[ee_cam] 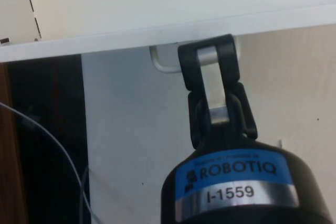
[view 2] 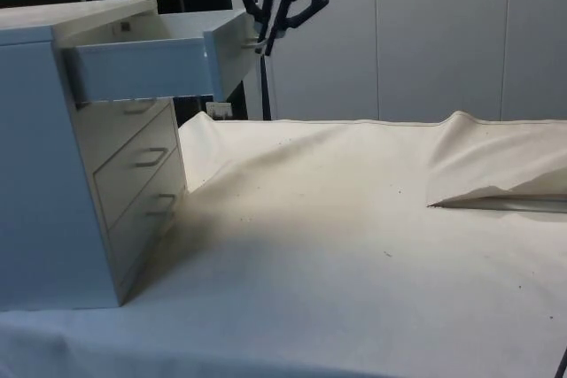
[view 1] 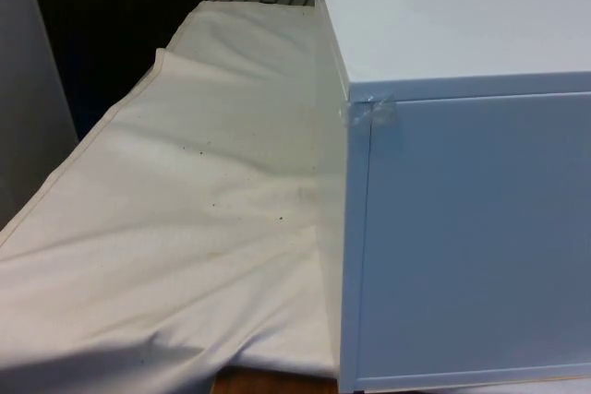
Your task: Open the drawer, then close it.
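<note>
chest of drawers (view 1: 462,182) — we see it on the worktop (view 1: 185,228), at the front view's right | top drawer (view 2: 151,64) — juts out above the drawers below | gripper (view 2: 266,40) — at that drawer's handle (ee_cam: 168,65)

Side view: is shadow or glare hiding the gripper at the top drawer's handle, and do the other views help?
Side view: gripper is a dark silhouette at the top drawer, handle barely readable; soft shadow beside the chest. Wrist view: evenly lit, handle clear, finger on it. Front view: the chest's back blocks it.
</note>
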